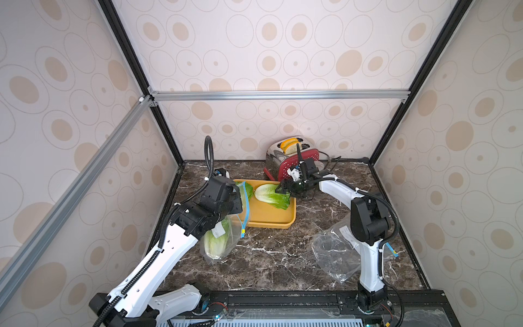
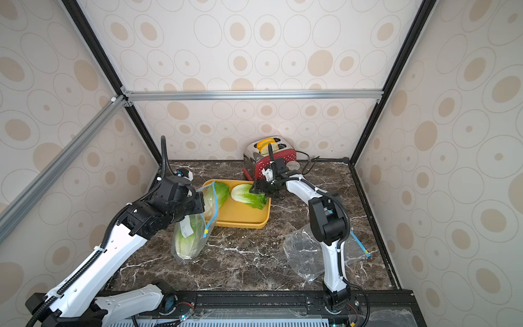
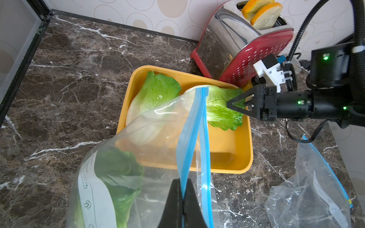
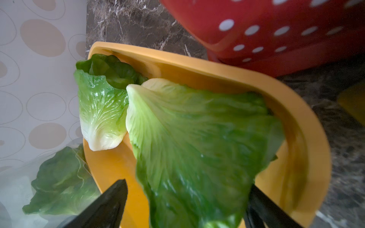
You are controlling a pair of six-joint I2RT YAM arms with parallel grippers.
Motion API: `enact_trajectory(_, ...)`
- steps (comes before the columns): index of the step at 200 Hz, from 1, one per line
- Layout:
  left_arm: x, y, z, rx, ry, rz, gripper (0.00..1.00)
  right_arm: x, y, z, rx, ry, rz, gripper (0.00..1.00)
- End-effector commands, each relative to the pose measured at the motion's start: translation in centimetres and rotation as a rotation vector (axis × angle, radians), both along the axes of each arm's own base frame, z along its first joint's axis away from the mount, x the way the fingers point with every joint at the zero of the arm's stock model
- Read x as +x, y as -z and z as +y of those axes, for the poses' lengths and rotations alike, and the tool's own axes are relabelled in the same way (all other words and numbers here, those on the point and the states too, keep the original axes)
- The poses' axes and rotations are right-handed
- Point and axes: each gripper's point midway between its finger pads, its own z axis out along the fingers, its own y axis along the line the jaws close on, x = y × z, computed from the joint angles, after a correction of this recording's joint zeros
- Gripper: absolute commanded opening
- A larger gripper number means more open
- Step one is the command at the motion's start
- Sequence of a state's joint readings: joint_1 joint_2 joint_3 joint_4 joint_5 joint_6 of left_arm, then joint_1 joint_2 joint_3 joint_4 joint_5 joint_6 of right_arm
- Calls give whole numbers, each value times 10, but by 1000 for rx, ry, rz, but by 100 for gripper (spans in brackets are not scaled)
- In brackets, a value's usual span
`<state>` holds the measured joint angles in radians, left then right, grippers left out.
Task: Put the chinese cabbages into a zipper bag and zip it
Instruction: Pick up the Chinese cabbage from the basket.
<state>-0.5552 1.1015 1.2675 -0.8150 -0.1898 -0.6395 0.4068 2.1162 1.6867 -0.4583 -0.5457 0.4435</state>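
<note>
Our left end effector (image 3: 182, 183) is clenched on the blue zip edge of the zipper bag (image 3: 164, 122), holding its mouth up over the near edge of the yellow tray (image 1: 271, 224). A first cabbage (image 1: 216, 243) already lies low inside the bag, down by the desk (image 1: 268, 263). Two more lie in the tray: a second cabbage (image 3: 156, 94) just behind the bag's mouth, and a third cabbage (image 3: 221, 112) whose green leaf end sits between the spread, released jaws of our right end effector (image 2: 258, 189). We judge picking up that third head to be the step in hand, and that is where we see the risk. The jaws straddle only the thin leaf tips, not the firm white base, so a grip there may slip or leave the head swinging once lifted. The bag is pinched at one point, so its mouth looks narrow and slack; a swinging head could catch the rim, fold it shut or tug it from our left grip. The right arm also works close to the toaster (image 1: 285, 161) and above a spare bag (image 1: 334, 254), which it could snag while crossing.
</note>
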Motion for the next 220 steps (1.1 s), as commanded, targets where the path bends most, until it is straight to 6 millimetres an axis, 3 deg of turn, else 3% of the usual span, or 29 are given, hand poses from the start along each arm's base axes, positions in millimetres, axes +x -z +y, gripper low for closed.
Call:
enact_trajectory(1, 4, -5, 7, -1, -46, -26, 0, 3, -3, 15, 31, -35, -13, 86)
enact_trajectory(81, 5, -6, 7, 6, -41, -20, 0, 4, 3, 37, 98, -38, 7, 53)
enact_trajectory(135, 4, -7, 8, 3, -41, -27, 0, 1, -9, 38, 137, -20, -17, 19)
enact_trajectory(165, 0, -7, 11, 7, -45, -28, 0, -3, -26, 37, 173, -13, -29, 7)
enact_trajectory(220, -10, -15, 19, 41, -33, -30, 0, -17, -84, 34, 249, -11, -85, 6)
